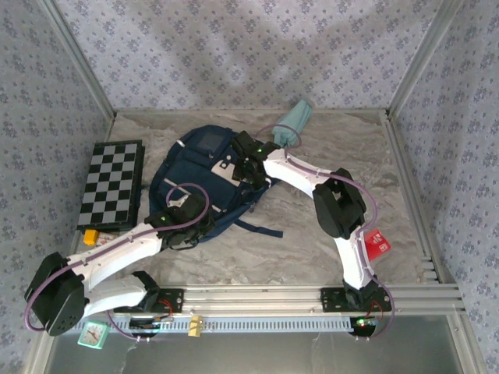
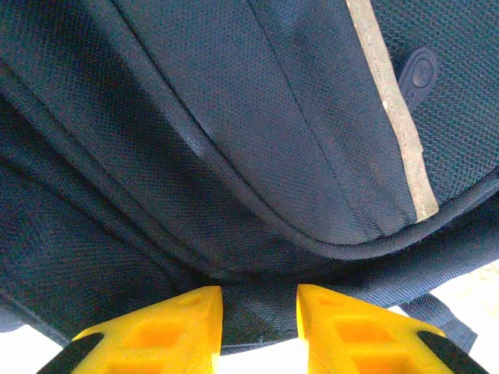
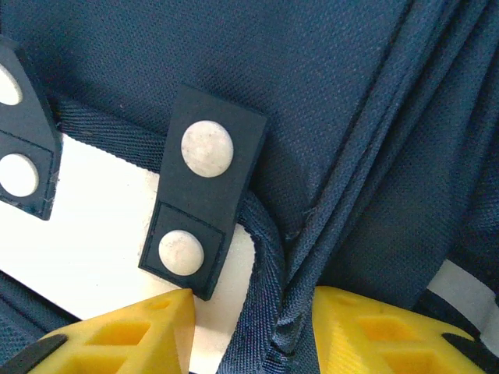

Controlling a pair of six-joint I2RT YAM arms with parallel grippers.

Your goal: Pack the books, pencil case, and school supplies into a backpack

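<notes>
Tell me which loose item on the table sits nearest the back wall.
The teal pencil case, up at the back beside the backpack; the red packet and the checkered board lie farther forward.

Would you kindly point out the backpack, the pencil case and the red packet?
backpack (image 1: pixel 187 167): top view, navy front panel.
pencil case (image 1: pixel 298 115): top view, far end.
red packet (image 1: pixel 380 242): top view, its middle.

Navy backpack lying flat at centre, grey and white front patches facing up, dark strap trailing from its near right side, light teal pencil case tilted near its far right corner, small red packet with white mark well apart, near right.
</notes>
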